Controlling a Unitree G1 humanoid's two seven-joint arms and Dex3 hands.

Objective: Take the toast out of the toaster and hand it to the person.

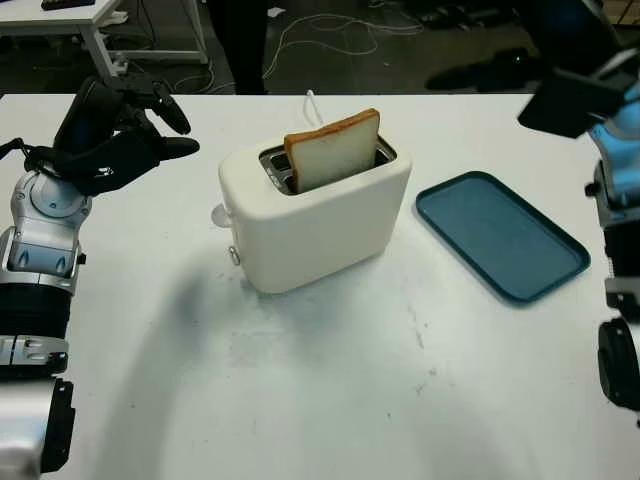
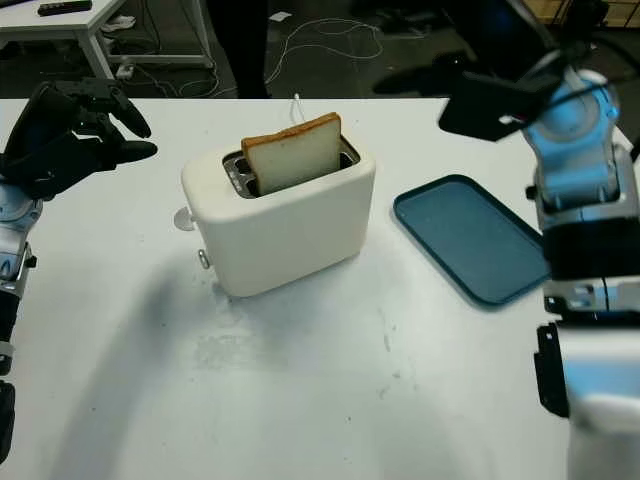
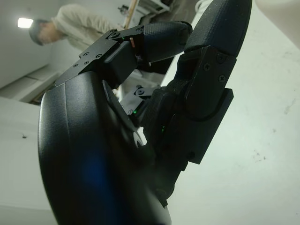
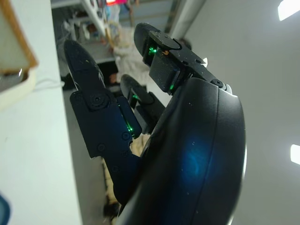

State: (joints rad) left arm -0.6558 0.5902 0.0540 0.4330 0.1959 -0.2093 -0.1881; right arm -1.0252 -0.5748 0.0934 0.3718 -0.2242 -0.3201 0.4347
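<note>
A cream toaster (image 1: 315, 215) stands mid-table with one slice of toast (image 1: 333, 150) sticking up out of its slot. My left hand (image 1: 160, 128) hovers to the left of the toaster, a hand's width from it, nearly closed and holding nothing. My right hand (image 2: 487, 100) is raised over the far right of the table, beyond the blue tray, open and also holding nothing. A corner of the toast (image 4: 13, 42) shows in the right wrist view. A person in a light top (image 3: 79, 26) appears in the left wrist view.
A blue tray (image 1: 500, 235) lies on the table to the right of the toaster. A white cord (image 1: 312, 105) runs back from the toaster. Dark legs (image 1: 240, 45) stand beyond the far table edge, with cables on the floor.
</note>
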